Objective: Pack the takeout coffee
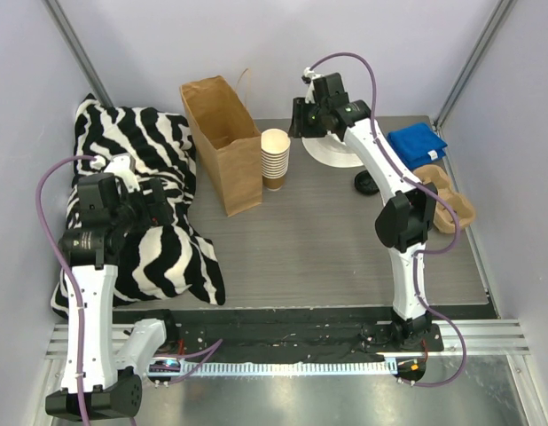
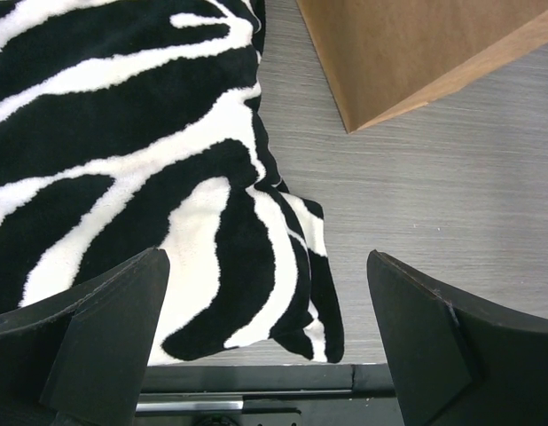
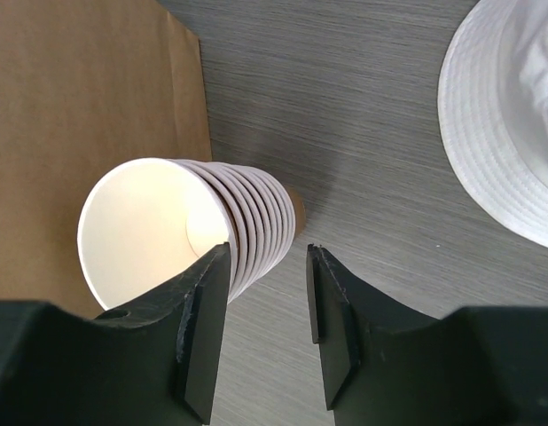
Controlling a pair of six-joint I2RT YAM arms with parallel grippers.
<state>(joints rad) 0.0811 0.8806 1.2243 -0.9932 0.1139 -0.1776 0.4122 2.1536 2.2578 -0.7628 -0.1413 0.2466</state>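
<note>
- A grey wood-grain table point(image 1: 327, 240) between pale walls.
- Right tool point(image 3: 270, 253): jaws partly apart, gripping nothing, hanging over the table just beside a stack of lidless cups point(image 3: 168, 226).
- Left tool point(image 2: 267, 257): jaws wide apart, empty, above a zebra cloth point(image 2: 123, 133).
- Takeout coffee point(image 1: 364, 183): only its black lid shows, beside the right arm, between a white brimmed hat and a pulp tray point(image 1: 451, 206).
- A brown paper bag point(image 1: 223, 142) stands just beside the stack.
</note>
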